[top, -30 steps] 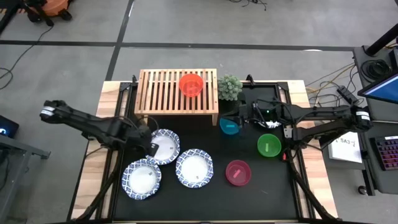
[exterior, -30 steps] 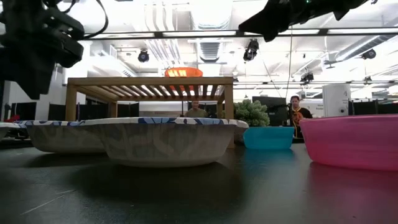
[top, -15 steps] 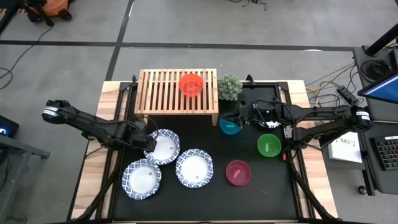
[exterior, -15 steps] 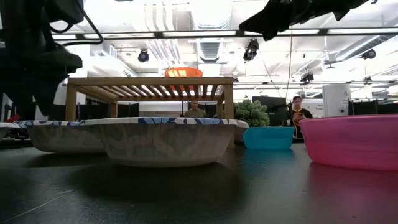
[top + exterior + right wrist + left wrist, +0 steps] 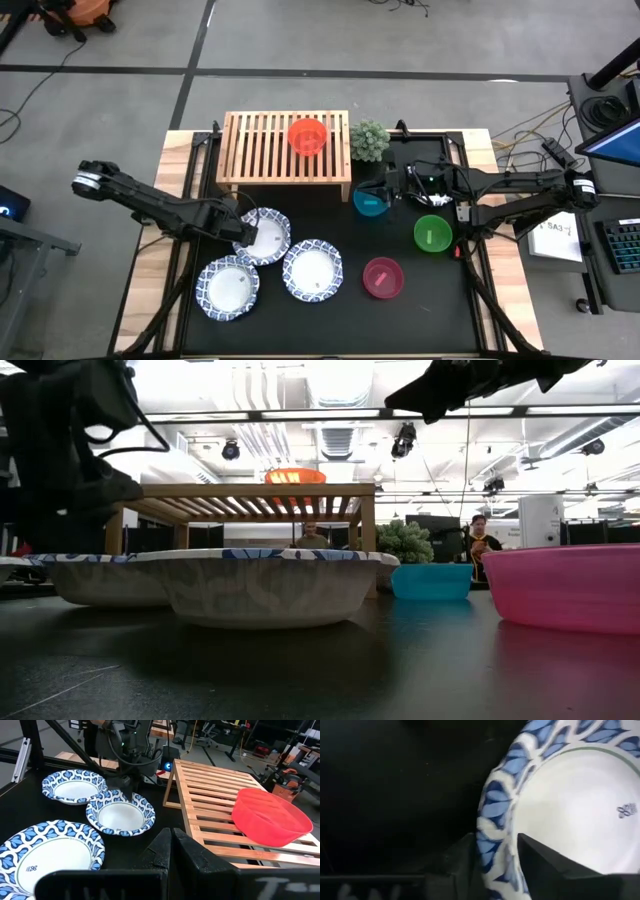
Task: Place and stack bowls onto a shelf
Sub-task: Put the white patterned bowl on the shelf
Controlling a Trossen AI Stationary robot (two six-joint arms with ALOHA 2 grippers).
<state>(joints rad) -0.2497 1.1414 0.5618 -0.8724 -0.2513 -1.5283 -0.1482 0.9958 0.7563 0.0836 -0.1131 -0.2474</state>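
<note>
Shelf (image 5: pixel 284 148) long axis left-right, red bowl (image 5: pixel 307 135) upright

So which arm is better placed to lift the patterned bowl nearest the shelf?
The left. Its end effector already straddles that bowl's rim, one finger each side. The right end effector sits shut above the blue bowl, across the table.

Lowering left gripper (image 5: pixel 244 232) onto the white bowl (image 5: pixel 264 235) nearest the shelf (image 5: pixel 285 146), fingers (image 5: pixel 540 862) now straddling its rim on the table's left-edge side.
</note>
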